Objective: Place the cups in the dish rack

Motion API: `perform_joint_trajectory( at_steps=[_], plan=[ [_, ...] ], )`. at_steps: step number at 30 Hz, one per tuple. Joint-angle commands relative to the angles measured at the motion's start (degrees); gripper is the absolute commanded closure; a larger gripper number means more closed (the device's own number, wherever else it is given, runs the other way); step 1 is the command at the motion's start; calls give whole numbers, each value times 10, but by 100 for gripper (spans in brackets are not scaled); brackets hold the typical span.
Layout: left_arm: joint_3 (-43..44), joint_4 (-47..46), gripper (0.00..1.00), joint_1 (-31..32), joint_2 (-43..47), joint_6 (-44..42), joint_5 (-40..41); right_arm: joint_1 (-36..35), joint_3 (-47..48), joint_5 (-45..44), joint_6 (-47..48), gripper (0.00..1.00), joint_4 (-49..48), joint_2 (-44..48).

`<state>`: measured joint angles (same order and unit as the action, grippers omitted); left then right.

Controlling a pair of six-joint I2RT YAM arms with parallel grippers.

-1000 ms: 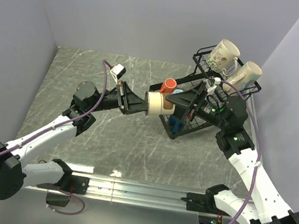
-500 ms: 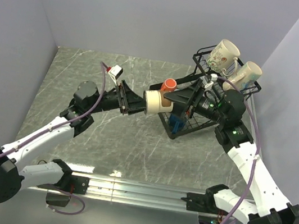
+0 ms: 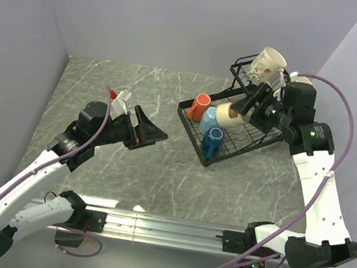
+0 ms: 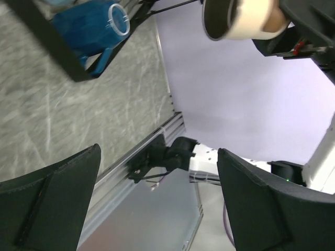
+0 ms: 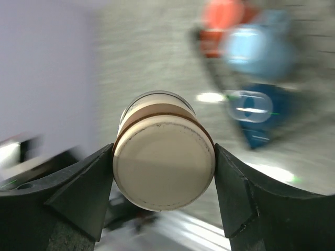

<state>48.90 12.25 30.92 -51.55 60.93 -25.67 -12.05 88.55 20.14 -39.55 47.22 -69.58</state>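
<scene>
My right gripper is shut on a cream cup by its base end, holding it on its side in the air above the black wire dish rack. In the right wrist view the cup's base fills the gap between both fingers. An orange mug, a light blue mug and a dark blue mug lie in the lower tray. A floral cream mug sits in the upper basket. My left gripper stands open and empty over the table, left of the rack.
Grey walls close in the table on the left, back and right. The rack takes up the right middle of the marble table. A metal rail with both arm bases runs along the near edge.
My left gripper opened, let go of the cream cup and drew back to the left. My right gripper closed on the cup and carried it right over the rack.
</scene>
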Motion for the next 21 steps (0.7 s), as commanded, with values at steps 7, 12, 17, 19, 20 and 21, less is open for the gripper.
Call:
perform_joint_trajectory(
  at_steps=[7, 12, 17, 19, 20, 21],
  plan=[
    [6, 120, 3, -2, 66, -35, 46, -44, -51, -394, 136, 100, 67, -21],
    [26, 152, 4, -2, 60, -43, 45, -51, -81, -411, 136, 100, 3, -54],
    [48, 171, 5, -3, 51, -53, 46, -80, -122, -438, 128, 100, -35, -85],
    [51, 175, 5, -3, 48, -52, 46, -89, -139, -438, 129, 100, -59, -92],
    [50, 175, 5, -3, 47, -51, 46, -98, -144, -444, 126, 100, -63, -102],
    [50, 175, 5, -2, 48, -50, 45, -103, -152, -447, 124, 100, -69, -107]
  ],
)
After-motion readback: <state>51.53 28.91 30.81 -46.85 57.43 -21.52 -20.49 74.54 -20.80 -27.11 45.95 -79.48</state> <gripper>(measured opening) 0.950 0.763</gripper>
